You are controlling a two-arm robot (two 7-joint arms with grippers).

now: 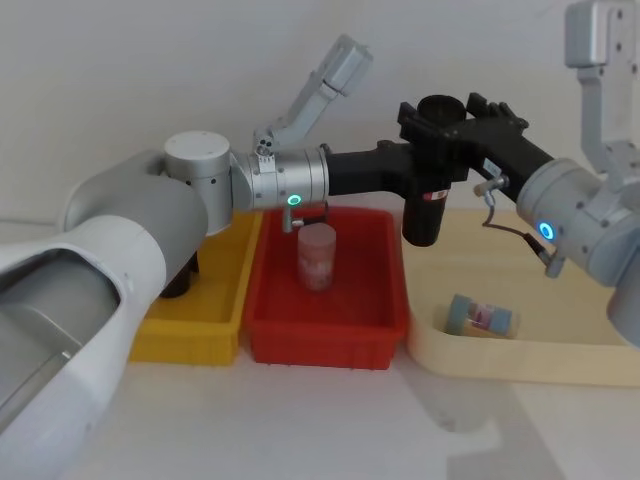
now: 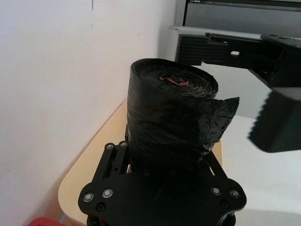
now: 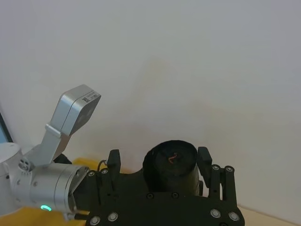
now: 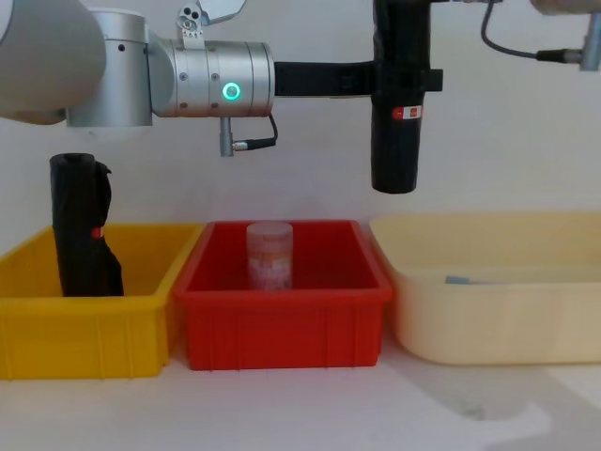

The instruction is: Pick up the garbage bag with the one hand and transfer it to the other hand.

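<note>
The garbage bag [image 1: 428,215], a smooth black roll with a small red-and-white label, hangs upright in the air above the gap between the red bin and the cream tray. My left gripper [image 1: 432,172], on the arm with the green ring, reaches in from the left and is shut on the roll's middle [image 4: 395,141]. My right gripper [image 1: 442,120], on the arm with the blue ring, comes from the right at the roll's top end. Its fingers [image 3: 113,162] straddle the roll [image 3: 171,162], and a gap shows on one side. One right finger [image 2: 277,117] stands clear beside the roll [image 2: 169,122].
A yellow bin [image 4: 84,324] on the left holds another black roll [image 4: 83,225] with a lumpy base. The red bin [image 4: 282,319] in the middle holds a small clear jar [image 4: 269,254]. The cream tray [image 1: 520,350] on the right holds a small teal-and-pink item [image 1: 480,315].
</note>
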